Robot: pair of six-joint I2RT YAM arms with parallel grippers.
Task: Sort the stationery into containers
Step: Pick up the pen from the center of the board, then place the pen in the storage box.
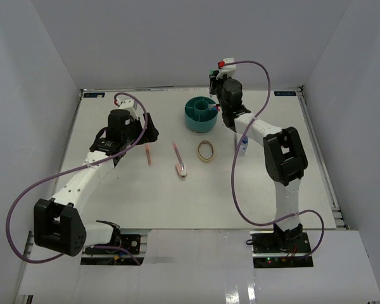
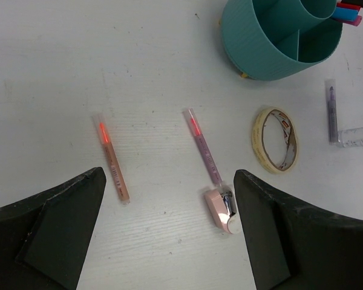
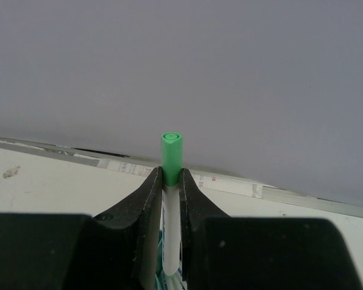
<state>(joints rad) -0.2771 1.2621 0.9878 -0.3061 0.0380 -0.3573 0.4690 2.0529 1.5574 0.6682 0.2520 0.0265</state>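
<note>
Pen (image 3: 171,205) with green cap, likely light, stiff and slick, stands upright, pinched just below its cap by the closed right fingers (image 3: 150,199) at the teal organizer (image 1: 196,123) right edge; left fingers (image 2: 54,229) spread open, empty.

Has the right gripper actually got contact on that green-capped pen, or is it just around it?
Touching. The right wrist view shows the right gripper with both fingers pressed against the white barrel of the green-capped pen, just below the cap, with no gap.
</note>
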